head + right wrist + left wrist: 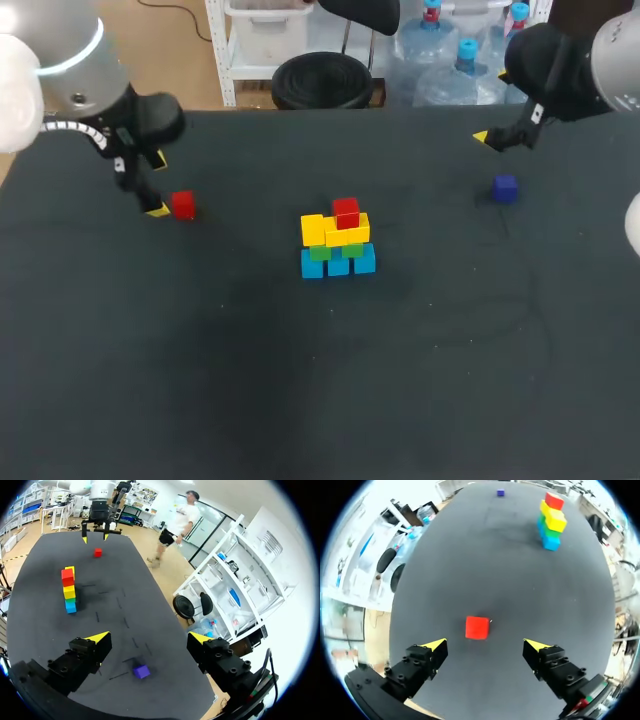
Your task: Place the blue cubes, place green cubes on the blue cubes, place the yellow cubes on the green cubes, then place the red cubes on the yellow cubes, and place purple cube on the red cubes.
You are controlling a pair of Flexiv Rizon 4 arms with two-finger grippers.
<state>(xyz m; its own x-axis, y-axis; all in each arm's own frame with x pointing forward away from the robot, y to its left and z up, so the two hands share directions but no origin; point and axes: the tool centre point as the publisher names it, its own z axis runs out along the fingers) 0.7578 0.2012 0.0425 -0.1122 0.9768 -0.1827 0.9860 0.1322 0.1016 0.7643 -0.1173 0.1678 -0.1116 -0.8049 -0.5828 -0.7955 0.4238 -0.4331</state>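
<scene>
A stack [337, 240] stands mid-table: blue cubes at the base, green above, yellow cubes over those, one red cube [346, 212] on top. The stack [551, 517] shows far ahead in the left wrist view, and the stack [68, 591] in the right wrist view. A loose red cube [182, 204] lies at the left; my left gripper [158, 185] hangs open just beside it. From the wrist, the red cube [477, 627] lies just ahead of the open left gripper [487, 645]. The purple cube [504, 187] sits at the right, below my open right gripper [492, 138]. That purple cube [141, 671] lies under the right gripper [147, 639].
The black table [320, 380] stretches wide in front of the stack. Its far edge [330, 110] runs behind both grippers.
</scene>
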